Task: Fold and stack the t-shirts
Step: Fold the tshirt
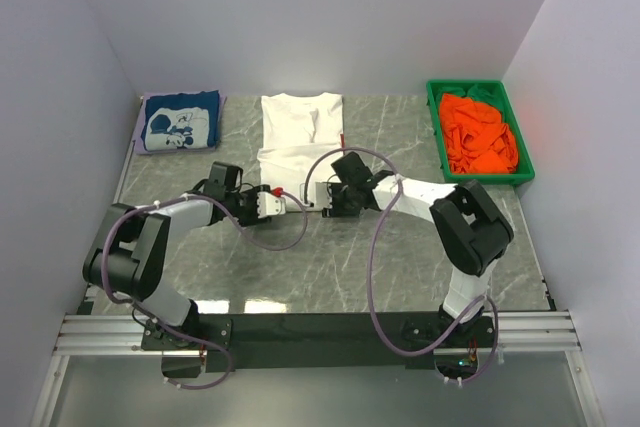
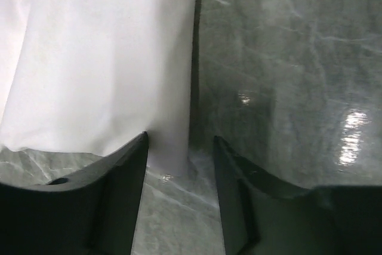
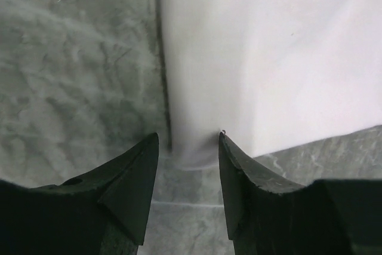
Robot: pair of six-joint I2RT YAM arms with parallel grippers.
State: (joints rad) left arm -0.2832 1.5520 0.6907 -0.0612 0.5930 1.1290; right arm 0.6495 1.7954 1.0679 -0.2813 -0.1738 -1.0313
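Nearest the lens, the left end effector (image 2: 179,140) has its two dark fingers (image 2: 116,201) parted and released. The near-left corner of the white t-shirt (image 2: 101,58) lies flat on the counter (image 2: 286,76) in the gap between them, not pinched. On the other side the right end effector (image 3: 188,138) mirrors it: jaws apart, holding nothing, the near-right corner of the same hem between them. From above, that shirt lies toward the far middle of the counter as a narrow strip, its long axis running straight away from the arm bases, collar at the far end and hem at the near end. So the cloth stretches away from both end effectors on their far side, and each arm is nearest its own corner — neither has to cross. My judgement: the coming move is to close on both corners and carry the hem along that axis toward the collar — the two kept in step so the fold lands square. At the far left the navy t-shirt (image 1: 180,120) sits folded; the orange t-shirt (image 1: 478,135) is heaped in the green bin (image 1: 434,137) at the far right.
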